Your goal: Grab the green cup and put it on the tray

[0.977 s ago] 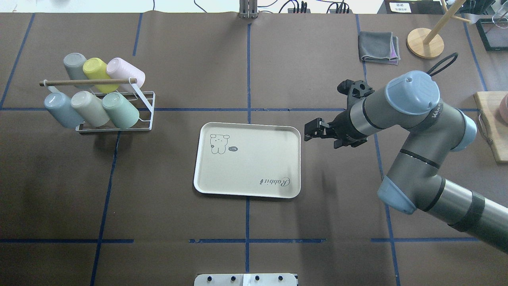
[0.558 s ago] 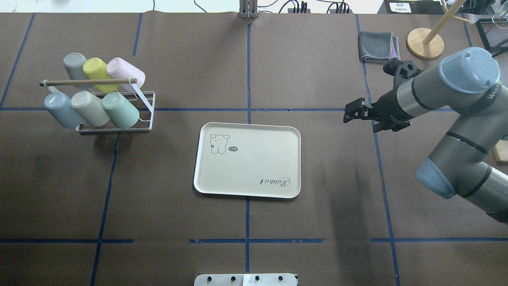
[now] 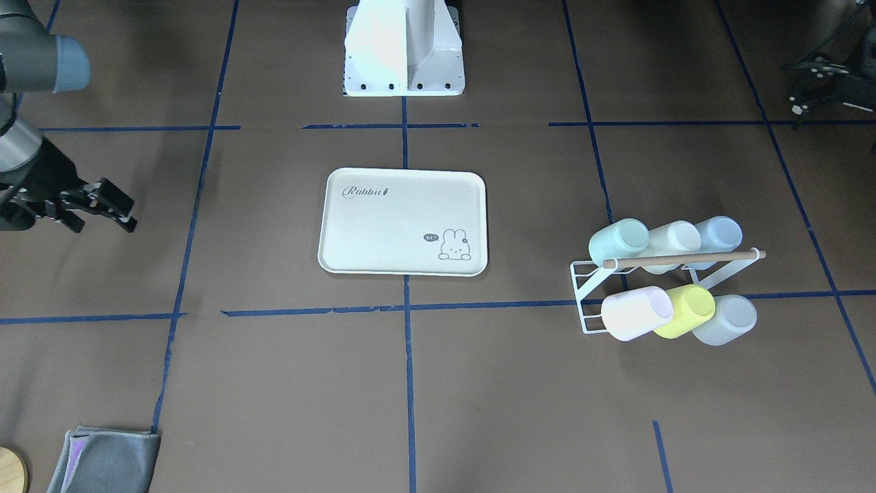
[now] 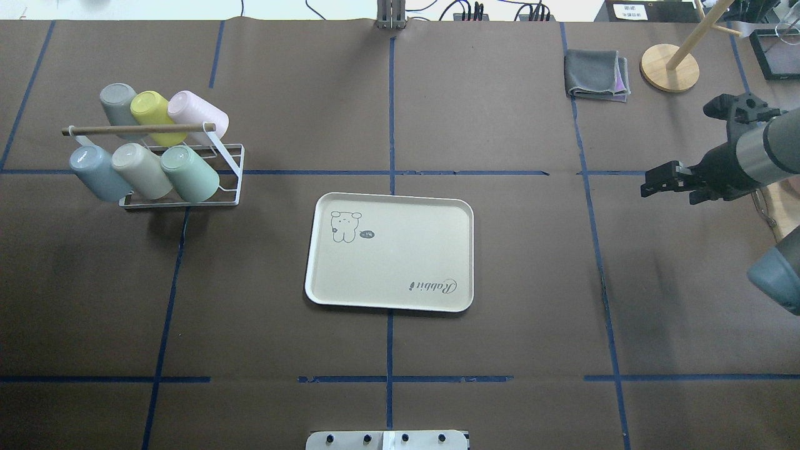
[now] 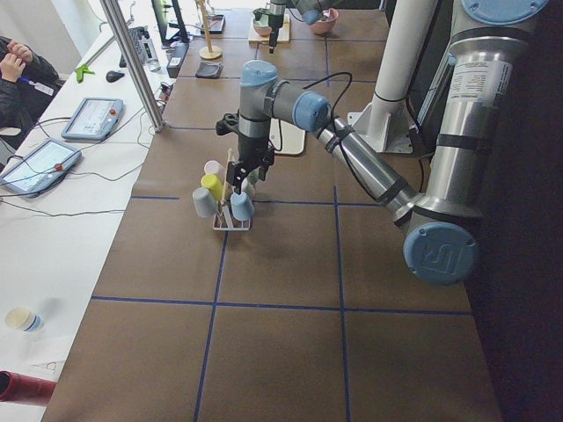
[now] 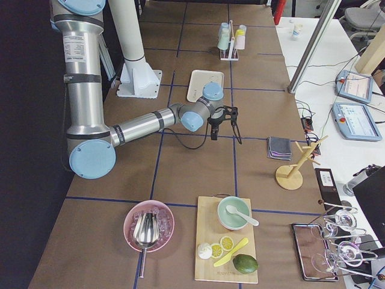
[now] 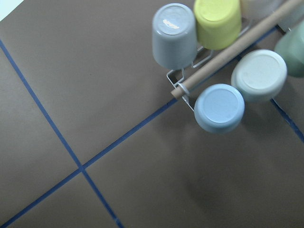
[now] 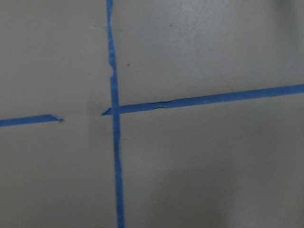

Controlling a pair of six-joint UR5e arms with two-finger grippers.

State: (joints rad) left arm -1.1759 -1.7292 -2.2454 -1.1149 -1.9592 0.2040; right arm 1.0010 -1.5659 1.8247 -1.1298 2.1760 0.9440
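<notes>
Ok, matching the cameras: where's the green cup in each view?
Front-facing: green cup, upper left of rack.
Overhead: cup, front row's right end.
Exterior left: unclear, behind left arm.
Exterior right: cup, top, rack's near left.
Left wrist: cup, right edge.
Right wrist: absent.
Landmark: rack's wooden rod.

**Free room and obstacles.** Open brown worktop [image 4: 269, 262] lies between the white wire rack [image 4: 240, 181] and the cream tray [image 4: 387, 262], giving a level passage. The green cup [image 4: 190, 174] sits tilted at the end of the robot-side row, the end closest to the tray. The rack's wire end frame flanks it on that side. A beige cup [image 4: 142, 170] stands just beside it on the other side. The wooden bar [image 4: 137, 129] crosses above and behind it, and a pink cup [image 4: 197, 115] lies beyond the bar. The right gripper [image 4: 647, 181] hangs well apart, past the tray's opposite side.
</notes>
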